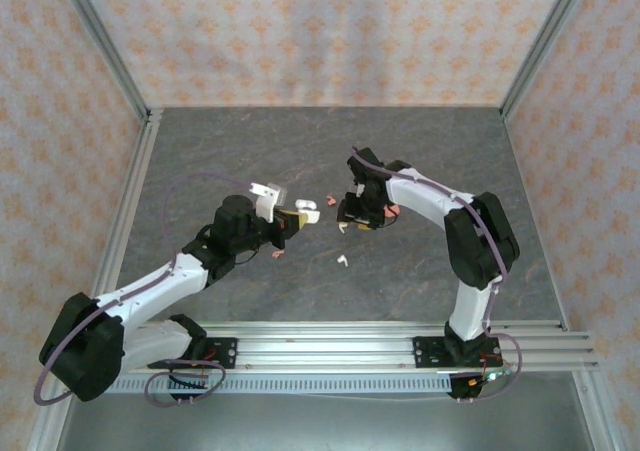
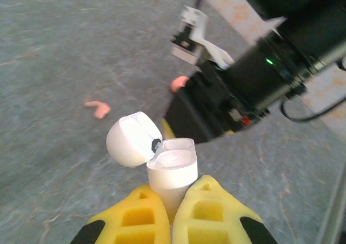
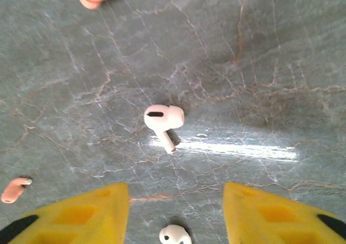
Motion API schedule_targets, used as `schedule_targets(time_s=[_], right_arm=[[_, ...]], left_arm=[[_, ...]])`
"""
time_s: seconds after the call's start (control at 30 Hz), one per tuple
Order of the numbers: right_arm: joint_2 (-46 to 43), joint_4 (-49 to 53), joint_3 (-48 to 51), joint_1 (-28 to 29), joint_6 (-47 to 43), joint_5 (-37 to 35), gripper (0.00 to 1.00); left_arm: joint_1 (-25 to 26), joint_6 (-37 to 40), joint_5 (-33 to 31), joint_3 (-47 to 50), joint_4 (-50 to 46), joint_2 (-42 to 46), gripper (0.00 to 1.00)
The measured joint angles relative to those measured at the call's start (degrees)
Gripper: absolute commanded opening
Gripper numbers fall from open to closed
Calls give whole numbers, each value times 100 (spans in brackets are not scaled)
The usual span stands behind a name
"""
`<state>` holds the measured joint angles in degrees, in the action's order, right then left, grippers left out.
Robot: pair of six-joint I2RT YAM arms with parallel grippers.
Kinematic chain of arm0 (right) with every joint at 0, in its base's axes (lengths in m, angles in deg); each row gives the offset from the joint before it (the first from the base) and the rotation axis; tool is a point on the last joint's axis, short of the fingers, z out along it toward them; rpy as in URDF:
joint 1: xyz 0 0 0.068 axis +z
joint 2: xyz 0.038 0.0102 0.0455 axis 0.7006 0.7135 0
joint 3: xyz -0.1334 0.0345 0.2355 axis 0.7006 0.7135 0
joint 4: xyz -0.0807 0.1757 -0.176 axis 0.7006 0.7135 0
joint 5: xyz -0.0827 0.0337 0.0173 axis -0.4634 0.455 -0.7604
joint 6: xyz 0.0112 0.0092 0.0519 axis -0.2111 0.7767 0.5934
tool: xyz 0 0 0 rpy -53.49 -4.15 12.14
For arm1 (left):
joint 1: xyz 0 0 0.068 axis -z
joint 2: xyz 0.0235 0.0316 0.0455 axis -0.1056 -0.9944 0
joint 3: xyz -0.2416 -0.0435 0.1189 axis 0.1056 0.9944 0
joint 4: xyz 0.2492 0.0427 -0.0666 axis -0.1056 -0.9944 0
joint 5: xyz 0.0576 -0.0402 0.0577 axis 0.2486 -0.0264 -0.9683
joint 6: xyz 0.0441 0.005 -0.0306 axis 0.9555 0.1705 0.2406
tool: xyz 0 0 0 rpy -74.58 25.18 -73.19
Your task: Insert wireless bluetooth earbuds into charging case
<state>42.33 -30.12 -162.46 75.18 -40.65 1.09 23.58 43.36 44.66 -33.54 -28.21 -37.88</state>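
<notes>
While the left hand (image 2: pixel 174 196) pinches the white charging case (image 2: pixel 174 173) with its lid (image 2: pixel 132 140) flipped open, the right hand (image 3: pixel 175 187) hangs spread above the surface (image 3: pixel 259 65), holding nothing. One white earbud (image 3: pixel 174 235) lies below, between its fingers, and a second white earbud (image 3: pixel 164 122) just beyond. Best to lower squarely over one and close across the bulb rather than the stem, with the case held steady.

Count of items by kind.
White earbuds (image 3: pixel 164 119) (image 3: pixel 174 234): two; coral-pink earbuds (image 1: pixel 331 200) (image 1: pixel 279 254): two; white charging case (image 2: pixel 172 168): one.

Overhead rear view, wrist close-ups, shared table (image 1: pixel 250 141)
</notes>
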Motion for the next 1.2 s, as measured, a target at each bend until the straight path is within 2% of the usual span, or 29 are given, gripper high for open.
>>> schedule_targets(time_s=[0.17, 0.33, 0.73, 1.2], right_arm=[[254, 28, -245, 2, 9, -114, 50], [562, 61, -323, 33, 90, -205, 50], [896, 286, -833, 229, 133, -474, 46], [1250, 341, -960, 254, 129, -474, 39]], left_arm=[[0, 315, 660, 7, 210, -87, 0], [0, 726, 986, 35, 295, -26, 0], [0, 1362, 1158, 33, -2, 131, 0], [0, 1526, 1259, -57, -321, 129, 0]])
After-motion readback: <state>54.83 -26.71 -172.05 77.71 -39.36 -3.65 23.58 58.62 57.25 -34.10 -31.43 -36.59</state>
